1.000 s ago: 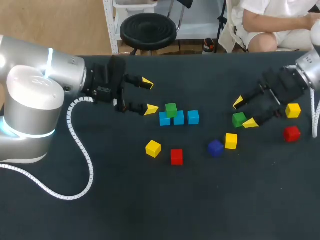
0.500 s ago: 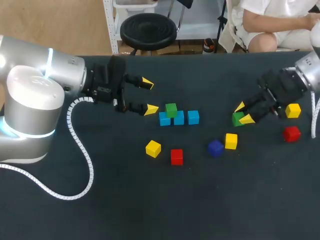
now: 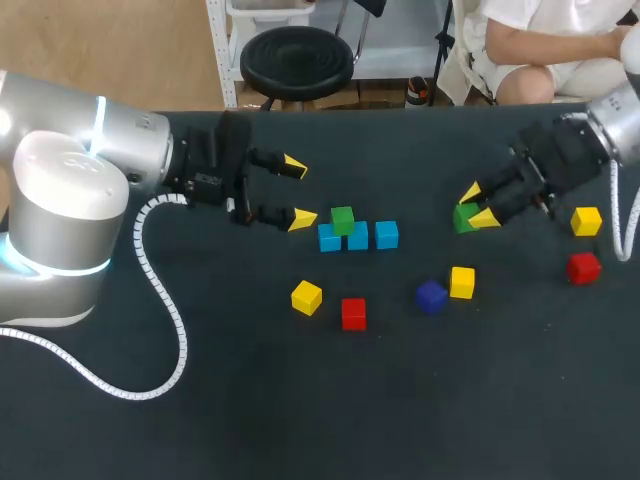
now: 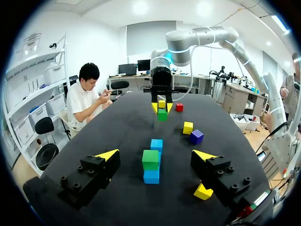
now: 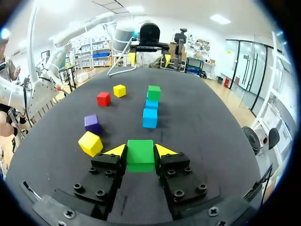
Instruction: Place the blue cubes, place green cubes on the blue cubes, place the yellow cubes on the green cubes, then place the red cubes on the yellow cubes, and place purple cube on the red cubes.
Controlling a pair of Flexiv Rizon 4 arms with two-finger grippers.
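Three blue cubes (image 3: 357,237) lie in a row at mid-table, and one green cube (image 3: 343,219) rests on top of them. My right gripper (image 3: 477,206) is shut on a second green cube (image 3: 463,219) to the right of the row; in the right wrist view this held green cube (image 5: 140,155) sits squarely between the yellow fingertips (image 5: 116,150). My left gripper (image 3: 298,192) stands open just left of the row, with the stacked green cube (image 4: 150,159) ahead of it. A purple cube (image 3: 431,296) lies nearer the front.
Yellow cubes lie at front left (image 3: 307,297), beside the purple cube (image 3: 462,282) and at far right (image 3: 586,221). Red cubes sit at front centre (image 3: 353,313) and far right (image 3: 583,267). The table's front half is otherwise bare.
My right gripper closed on the loose green cube and carried it up and to the left, away from the yellow and red cubes. The left arm has not moved.
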